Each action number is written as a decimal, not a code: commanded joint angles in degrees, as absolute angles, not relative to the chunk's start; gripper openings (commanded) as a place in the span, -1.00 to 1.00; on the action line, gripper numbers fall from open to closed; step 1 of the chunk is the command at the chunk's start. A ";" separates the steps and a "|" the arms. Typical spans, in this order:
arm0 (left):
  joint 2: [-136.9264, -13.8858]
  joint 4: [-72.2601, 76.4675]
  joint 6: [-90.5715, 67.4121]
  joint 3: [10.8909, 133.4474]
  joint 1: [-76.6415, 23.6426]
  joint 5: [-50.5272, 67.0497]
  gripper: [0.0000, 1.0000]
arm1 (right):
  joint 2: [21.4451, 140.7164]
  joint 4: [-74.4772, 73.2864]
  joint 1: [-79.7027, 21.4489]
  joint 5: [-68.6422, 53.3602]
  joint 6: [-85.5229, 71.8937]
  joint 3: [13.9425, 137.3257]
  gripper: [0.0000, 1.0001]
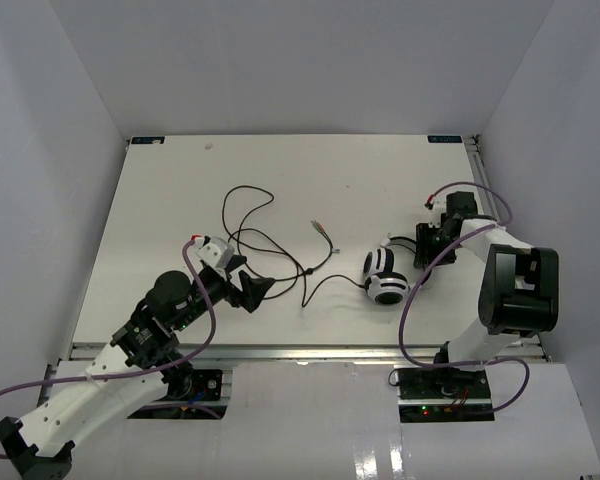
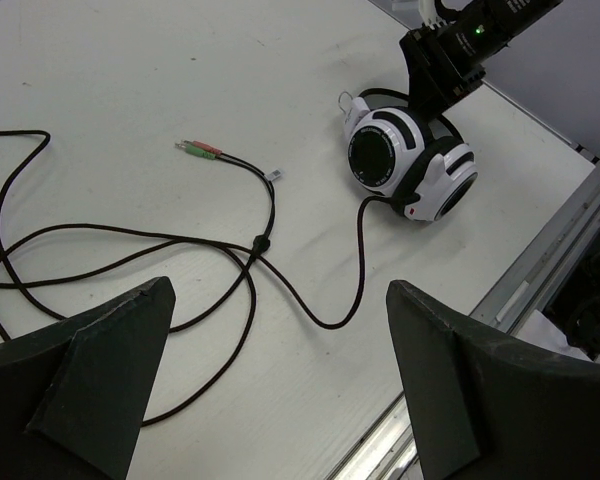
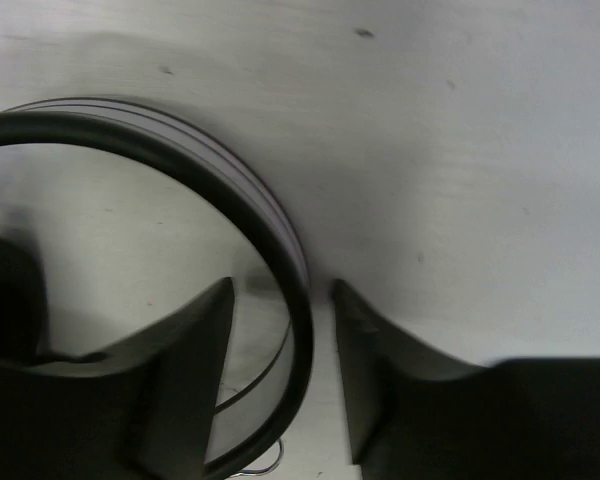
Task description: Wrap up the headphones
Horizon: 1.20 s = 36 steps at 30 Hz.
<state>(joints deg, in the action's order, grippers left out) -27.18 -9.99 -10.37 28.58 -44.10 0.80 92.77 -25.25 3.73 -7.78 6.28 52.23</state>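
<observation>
The headphones [image 1: 383,275] lie right of the table's middle, white-and-black striped earcups side by side; they also show in the left wrist view [image 2: 410,160]. Their thin black cable [image 1: 265,240] runs left in loose loops and ends in two small plugs [image 1: 320,228]. My right gripper [image 1: 427,243] is down at the headphones' right side. In the right wrist view the dark headband [image 3: 298,270] passes between its fingers with a small gap on each side; the gripper [image 3: 282,290] is open. My left gripper [image 2: 280,380] is wide open and empty, above the table near the cable's loop [image 2: 260,240].
Thick purple arm cables [image 1: 412,300] hang beside the headphones and around the left arm [image 1: 195,270]. A metal rail [image 1: 310,352] runs along the table's near edge. White walls enclose the table at the left, back and right.
</observation>
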 commanded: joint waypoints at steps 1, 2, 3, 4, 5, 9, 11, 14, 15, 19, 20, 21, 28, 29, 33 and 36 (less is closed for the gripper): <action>-27.61 -10.17 -10.57 28.65 -44.23 2.35 0.96 | 96.41 -24.29 4.04 -12.37 20.63 54.15 0.28; -27.70 -10.17 -10.53 28.65 -44.23 2.41 0.96 | 96.95 -24.52 4.04 -13.93 23.59 55.25 0.37; -27.75 -10.13 -10.49 28.65 -44.27 2.50 0.96 | 97.69 -24.90 4.04 -15.35 25.98 56.50 0.43; -27.77 -10.11 -10.46 28.65 -44.26 2.51 0.96 | 98.46 -25.49 4.04 -16.77 27.48 57.29 0.46; -27.79 -10.12 -10.44 28.67 -44.21 2.48 0.96 | 99.55 -26.62 4.04 -18.08 28.31 57.97 0.47; -27.69 -10.28 -10.28 28.74 -44.21 2.46 0.96 | 105.04 -31.49 3.96 -20.96 35.70 64.49 0.38; -27.69 -10.28 -10.28 28.66 -44.29 2.46 0.96 | 107.41 -32.99 3.96 -21.01 38.32 65.79 0.23; -27.84 -10.36 -10.20 28.65 -44.22 2.62 0.96 | 108.90 -35.08 3.88 -20.15 41.30 66.22 0.03; -27.90 -10.37 -10.20 28.70 -44.21 2.72 0.96 | 108.98 -35.32 3.87 -19.87 42.22 65.82 -0.01; -28.12 -10.37 -10.20 28.74 -44.21 2.96 0.96 | 107.22 -34.60 3.87 -19.28 44.30 63.01 0.01; -28.12 -10.37 -10.20 28.74 -44.21 3.04 0.96 | 106.65 -34.49 3.84 -19.25 44.59 62.47 0.06; -28.12 -10.37 -10.20 28.74 -44.21 3.12 0.96 | 106.09 -34.41 3.80 -19.25 44.81 61.95 0.11; -28.12 -10.37 -10.32 28.64 -44.26 3.16 0.96 | 104.89 -33.54 2.84 -19.33 46.63 59.51 0.02; -28.15 -10.37 -10.28 28.59 -44.27 3.16 0.96 | 104.85 -32.95 2.58 -19.28 46.61 58.85 -0.02; -28.40 -10.32 -10.32 28.65 -44.21 3.20 0.96 | 105.12 -30.08 1.90 -18.53 45.51 56.59 -0.29; -28.91 -10.08 -10.63 28.65 -44.21 3.94 0.96 | 104.87 -28.71 1.85 -18.07 44.58 55.42 -0.50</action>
<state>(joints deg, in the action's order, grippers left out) -28.20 -10.17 -10.35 28.58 -44.10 2.59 101.44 -24.78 2.90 -19.31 45.98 60.47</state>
